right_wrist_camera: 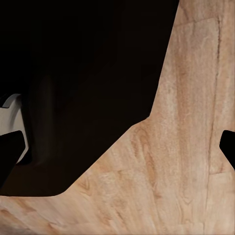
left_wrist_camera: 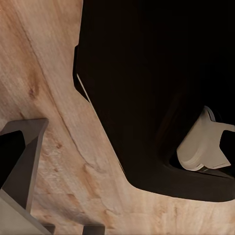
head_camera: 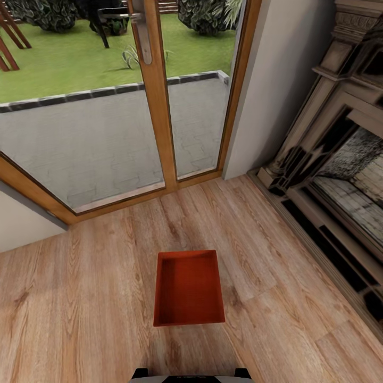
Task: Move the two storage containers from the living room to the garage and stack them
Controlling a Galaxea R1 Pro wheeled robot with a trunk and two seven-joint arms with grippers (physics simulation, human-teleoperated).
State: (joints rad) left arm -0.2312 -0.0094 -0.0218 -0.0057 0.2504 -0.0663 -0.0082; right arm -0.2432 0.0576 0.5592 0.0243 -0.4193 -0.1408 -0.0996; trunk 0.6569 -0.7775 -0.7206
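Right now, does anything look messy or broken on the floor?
Nothing looks broken or spilled. One storage container sits upright and empty on the wood floor, in front of the glass doors.

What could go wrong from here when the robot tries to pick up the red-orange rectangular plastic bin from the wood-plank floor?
1. The red-orange rectangular plastic bin lies flat and low on the light wood-plank floor, directly in front of the robot's base, so the arms must reach far down and may push it away.
2. The carved fireplace surround stands close on the right, so a turn with the bin could hit it.
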